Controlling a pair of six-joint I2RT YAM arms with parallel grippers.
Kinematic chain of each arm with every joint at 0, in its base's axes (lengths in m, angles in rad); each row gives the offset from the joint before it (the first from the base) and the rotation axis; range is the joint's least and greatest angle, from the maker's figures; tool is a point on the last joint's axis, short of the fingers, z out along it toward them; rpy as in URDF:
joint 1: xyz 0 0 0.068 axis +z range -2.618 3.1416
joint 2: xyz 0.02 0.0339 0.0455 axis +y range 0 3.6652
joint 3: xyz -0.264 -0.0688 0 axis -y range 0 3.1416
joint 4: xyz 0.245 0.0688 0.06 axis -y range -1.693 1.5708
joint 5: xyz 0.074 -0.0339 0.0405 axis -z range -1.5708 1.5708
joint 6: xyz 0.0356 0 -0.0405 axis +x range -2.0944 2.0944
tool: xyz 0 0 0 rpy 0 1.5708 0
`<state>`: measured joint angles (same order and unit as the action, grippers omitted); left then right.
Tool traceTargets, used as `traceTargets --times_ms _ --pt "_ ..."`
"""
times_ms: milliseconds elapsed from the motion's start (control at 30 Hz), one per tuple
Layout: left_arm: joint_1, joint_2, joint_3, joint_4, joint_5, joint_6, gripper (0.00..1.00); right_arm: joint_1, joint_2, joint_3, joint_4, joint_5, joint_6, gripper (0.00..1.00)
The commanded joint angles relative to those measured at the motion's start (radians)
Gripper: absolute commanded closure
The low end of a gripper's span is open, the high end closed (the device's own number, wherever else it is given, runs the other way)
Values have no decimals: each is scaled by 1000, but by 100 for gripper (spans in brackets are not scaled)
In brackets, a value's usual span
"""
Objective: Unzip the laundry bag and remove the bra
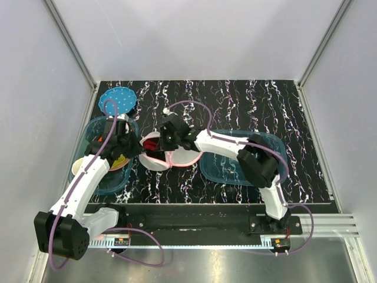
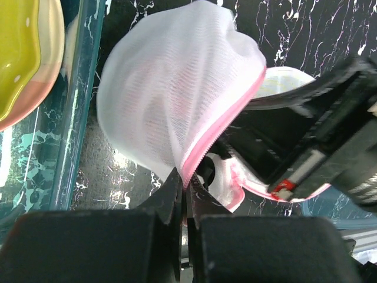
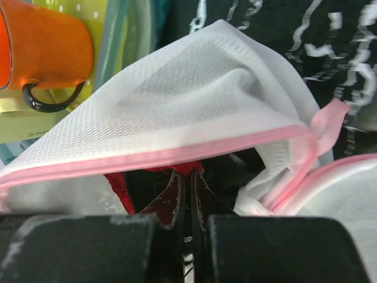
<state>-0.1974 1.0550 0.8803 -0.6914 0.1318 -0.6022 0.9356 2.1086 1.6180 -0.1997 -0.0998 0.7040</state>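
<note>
The white mesh laundry bag lies open on the black marbled table between the arms. My left gripper is shut on its pink zipper edge and holds one domed half up. My right gripper reaches inside the bag under the raised half and is shut on the red bra. More red fabric and black parts show inside. From above the bra shows red in the bag's opening.
A teal tray at left holds an orange mug and a yellow-green dish. A blue dotted disc lies at the back left. A second teal tray lies under the right arm.
</note>
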Motion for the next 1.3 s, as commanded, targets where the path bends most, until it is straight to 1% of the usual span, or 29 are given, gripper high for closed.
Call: traceTargets --times_ms 0,33,133,233,367,533,700,833,1000,1200,1267 --pt "7 -1 43 24 19 13 100 -40 -209 -67 48 21 -43 100" --pt "10 2 42 24 19 13 100 -40 -238 -98 49 26 -49 100" --pt "22 17 39 27 25 22 100 -38 -401 -164 60 54 -67 100" --pt "53 37 37 38 87 33 100 -41 -508 -182 62 42 -96 100" --pt "59 71 39 44 129 35 100 -41 -599 -167 56 29 -113 100" --pt "59 91 36 72 144 22 100 -41 -683 -158 43 34 -126 100" --pt "58 102 48 85 166 9 100 -41 -682 -171 48 9 -103 100" --pt "58 105 46 96 183 -7 100 -41 -680 -193 86 -26 -67 100" --pt "53 100 51 96 195 -16 100 -41 -690 -162 83 -23 -80 100" --pt "26 59 77 37 192 -60 100 -41 -625 -178 63 -21 -78 100" --pt "23 39 66 26 201 -85 100 -41 -573 -185 56 -14 -77 100"
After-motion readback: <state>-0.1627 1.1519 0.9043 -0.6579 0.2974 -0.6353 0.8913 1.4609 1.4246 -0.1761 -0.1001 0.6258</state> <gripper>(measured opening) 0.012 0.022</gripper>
